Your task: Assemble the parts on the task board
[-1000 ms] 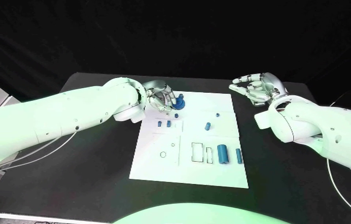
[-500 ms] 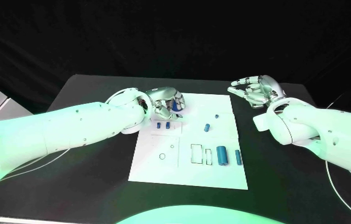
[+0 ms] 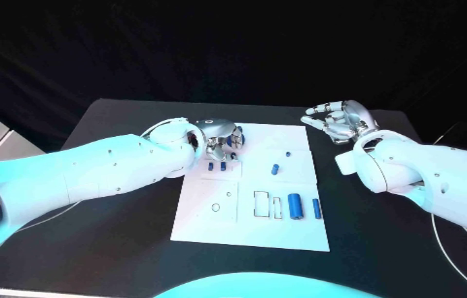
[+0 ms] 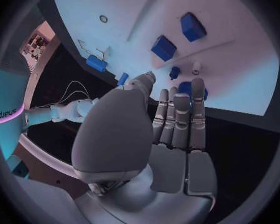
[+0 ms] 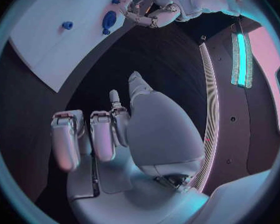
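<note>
The white task board (image 3: 251,225) lies in the middle of the black table. My left hand (image 3: 222,140) hovers over its far left corner with the fingers (image 4: 180,115) part closed and bent down towards the board, holding nothing. A round blue part (image 4: 186,88) stands on the board just past those fingertips, half hidden by them; it is the blue part (image 5: 109,20) beside the left hand (image 5: 149,12) in the right wrist view. Two small blue blocks (image 3: 216,166) sit just nearer than the hand. My right hand (image 3: 337,121) is raised off the board's far right corner, loosely curled and empty.
More blue parts lie on the board: a short piece (image 3: 275,169), a tiny one (image 3: 288,154), a thick cylinder (image 3: 295,205) and a slim cylinder (image 3: 317,207) beside a rectangular outline (image 3: 262,202). A small ring (image 3: 216,207) marks the near left.
My left hand has turned, lowered and closed a little over the round blue part, which still stands on the board. The right hand has barely moved.
</note>
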`<state>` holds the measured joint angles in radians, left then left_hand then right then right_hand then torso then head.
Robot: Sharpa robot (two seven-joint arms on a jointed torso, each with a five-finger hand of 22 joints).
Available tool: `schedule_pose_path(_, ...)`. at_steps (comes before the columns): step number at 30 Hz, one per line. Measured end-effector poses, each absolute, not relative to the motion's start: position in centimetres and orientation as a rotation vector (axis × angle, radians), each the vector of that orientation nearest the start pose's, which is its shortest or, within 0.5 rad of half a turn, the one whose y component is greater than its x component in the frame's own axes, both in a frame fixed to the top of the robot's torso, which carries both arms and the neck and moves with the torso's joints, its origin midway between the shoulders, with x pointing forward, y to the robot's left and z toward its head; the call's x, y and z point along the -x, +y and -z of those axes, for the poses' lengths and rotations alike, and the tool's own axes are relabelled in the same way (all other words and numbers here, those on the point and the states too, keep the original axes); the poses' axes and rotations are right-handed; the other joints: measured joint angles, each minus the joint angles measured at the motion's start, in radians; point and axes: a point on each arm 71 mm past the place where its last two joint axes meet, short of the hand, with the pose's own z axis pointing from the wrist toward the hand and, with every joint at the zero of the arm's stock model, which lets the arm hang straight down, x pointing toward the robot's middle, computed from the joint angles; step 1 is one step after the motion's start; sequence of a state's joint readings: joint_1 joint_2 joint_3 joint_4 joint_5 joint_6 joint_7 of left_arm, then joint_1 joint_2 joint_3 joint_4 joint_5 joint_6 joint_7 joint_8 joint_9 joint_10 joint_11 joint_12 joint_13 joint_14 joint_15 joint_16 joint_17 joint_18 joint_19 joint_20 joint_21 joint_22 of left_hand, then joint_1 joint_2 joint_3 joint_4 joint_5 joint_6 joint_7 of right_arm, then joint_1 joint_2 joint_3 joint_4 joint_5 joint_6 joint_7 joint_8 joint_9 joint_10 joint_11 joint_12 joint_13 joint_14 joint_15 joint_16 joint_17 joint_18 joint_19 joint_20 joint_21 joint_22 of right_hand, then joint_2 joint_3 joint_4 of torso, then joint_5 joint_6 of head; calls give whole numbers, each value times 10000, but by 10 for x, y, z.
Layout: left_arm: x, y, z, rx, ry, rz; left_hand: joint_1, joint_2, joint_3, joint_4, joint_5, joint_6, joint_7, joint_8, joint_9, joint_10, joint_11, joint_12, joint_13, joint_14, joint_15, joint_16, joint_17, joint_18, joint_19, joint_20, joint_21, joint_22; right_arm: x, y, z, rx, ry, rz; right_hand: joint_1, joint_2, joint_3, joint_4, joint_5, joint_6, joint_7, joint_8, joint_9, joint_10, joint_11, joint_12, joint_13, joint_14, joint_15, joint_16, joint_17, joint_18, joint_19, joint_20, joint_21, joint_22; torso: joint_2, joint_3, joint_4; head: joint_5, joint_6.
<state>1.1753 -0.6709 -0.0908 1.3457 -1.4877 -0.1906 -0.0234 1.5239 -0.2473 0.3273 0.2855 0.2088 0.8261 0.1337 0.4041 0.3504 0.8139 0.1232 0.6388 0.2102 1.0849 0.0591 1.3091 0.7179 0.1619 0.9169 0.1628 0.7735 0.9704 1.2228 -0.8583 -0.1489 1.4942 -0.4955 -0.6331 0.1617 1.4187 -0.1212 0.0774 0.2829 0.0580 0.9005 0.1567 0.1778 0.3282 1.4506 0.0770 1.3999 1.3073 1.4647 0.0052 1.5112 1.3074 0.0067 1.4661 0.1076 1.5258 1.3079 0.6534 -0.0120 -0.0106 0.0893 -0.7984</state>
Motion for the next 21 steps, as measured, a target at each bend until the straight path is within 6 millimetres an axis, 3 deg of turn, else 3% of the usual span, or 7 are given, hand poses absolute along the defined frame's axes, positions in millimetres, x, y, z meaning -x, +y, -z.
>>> schedule_pose_path(4, -498, 155, 233, -3308, 18202, 6602, 120, -47, 260, -36, 0, 164, 21, -143, -94, 186, -28, -93, -101, 287, -10, 273, 314, 0, 0, 0, 152, 130, -487, -239, 206, -7743, 15101, -9662, 0, 0, 0, 0, 0, 0, 0, 0, 0, 0, 0, 0, 0, 0, 0, 0, 0, 0, 0, 0, 0, -1, 0, -4, 0, -10, -7)
schedule_pose_path(6, -499, 154, 233, -3347, 18222, 6520, 197, -40, 404, -53, 0, 215, 2, -206, -132, 248, -70, -115, -138, 358, -36, 393, 425, 114, 0, 0, 232, 207, -487, -239, 206, -7739, 15102, -9665, 0, 0, 0, 0, 0, 0, 0, 0, 0, 0, 0, 0, 0, 0, 0, 0, 0, 0, 0, 0, 0, -1, 1, -9, 0, -10, -7)
schedule_pose_path(15, -504, 154, 236, -3416, 18302, 6098, 284, -43, 765, -83, 0, 409, 52, -270, -195, 413, -88, -165, -199, 479, -86, 569, 603, 114, 0, -1, 415, 375, -487, -238, 206, -7729, 15108, -9682, 0, 0, 0, 0, 0, 0, 0, 0, 0, 0, 0, 0, 0, 0, 0, 0, 8, 1, 0, 0, 0, -2, 5, -3, 0, 2, -20)
schedule_pose_path(21, -506, 151, 237, -3452, 18328, 5996, 293, -33, 1141, -157, 0, 573, 74, -385, -231, 669, -169, -265, -259, 696, -125, 811, 846, 113, 143, -144, 819, 705, -487, -238, 206, -7725, 15113, -9692, 0, 0, 0, 0, 0, 0, 0, 0, 0, 0, 0, 0, 0, 0, 0, 0, 7, 0, 0, 0, 1, -2, 7, 1, -6, 0, -32)
